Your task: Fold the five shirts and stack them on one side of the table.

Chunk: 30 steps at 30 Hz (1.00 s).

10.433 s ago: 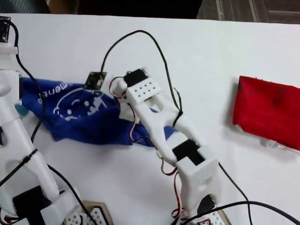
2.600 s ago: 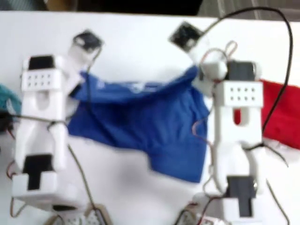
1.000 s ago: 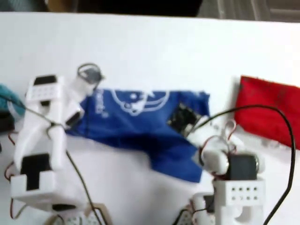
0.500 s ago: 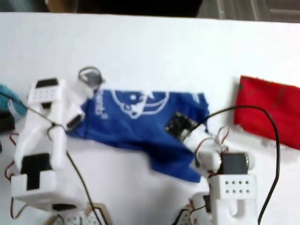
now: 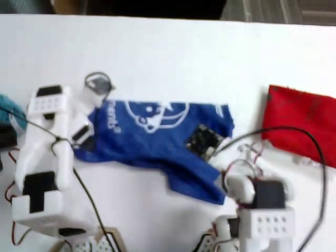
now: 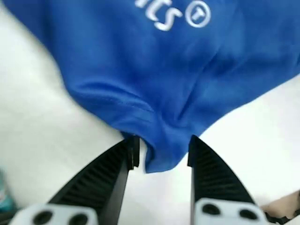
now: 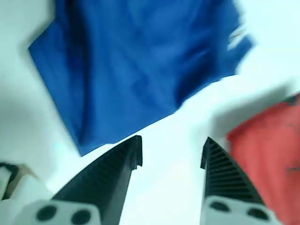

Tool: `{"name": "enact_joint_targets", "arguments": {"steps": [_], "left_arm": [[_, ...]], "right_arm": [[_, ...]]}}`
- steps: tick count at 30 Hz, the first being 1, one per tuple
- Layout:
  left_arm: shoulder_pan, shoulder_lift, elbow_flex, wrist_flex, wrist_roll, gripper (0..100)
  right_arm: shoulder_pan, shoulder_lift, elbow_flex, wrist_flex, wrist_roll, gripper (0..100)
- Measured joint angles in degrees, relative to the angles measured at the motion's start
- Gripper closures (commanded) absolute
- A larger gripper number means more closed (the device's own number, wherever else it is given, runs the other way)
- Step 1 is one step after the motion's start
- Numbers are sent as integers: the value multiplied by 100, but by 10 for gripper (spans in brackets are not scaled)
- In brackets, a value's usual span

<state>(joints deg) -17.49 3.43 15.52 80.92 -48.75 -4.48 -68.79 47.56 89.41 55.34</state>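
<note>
Blue shirt lies spread on the white table with its white print facing up, set between the two arms. We find the left claw at the shirt's left end, its two fingers parted by a moderate gap. A folded corner of the blue cloth sits in that gap, the fingers standing on either side of it and not closed on it, and the rest of the garment spreads away beyond the fingertips. We find the right claw wide open and holding nothing, with bare table between its fingers. The shirt's near right corner lies just beyond its fingertips, apart from them. We note a red shirt lying flat as a rectangle to the right of the right claw, well apart from the blue one, with bare table between the two garments
</note>
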Motion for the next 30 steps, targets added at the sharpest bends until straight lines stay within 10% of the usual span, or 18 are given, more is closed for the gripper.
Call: {"name": "enact_joint_targets", "arguments": {"steps": [5, 9, 30], "left_arm": [[18, 0, -1310, 721, 0, 805], [-9, 0, -2198, 853, 387, 917], [976, 2804, -2681, -914, 2242, 974]], "right_arm": [[9, -176, -466, -396, -149, 800], [202, 360, -132, -1530, -730, 991], [-510, 6435, -308, -5336, -1899, 978]]}}
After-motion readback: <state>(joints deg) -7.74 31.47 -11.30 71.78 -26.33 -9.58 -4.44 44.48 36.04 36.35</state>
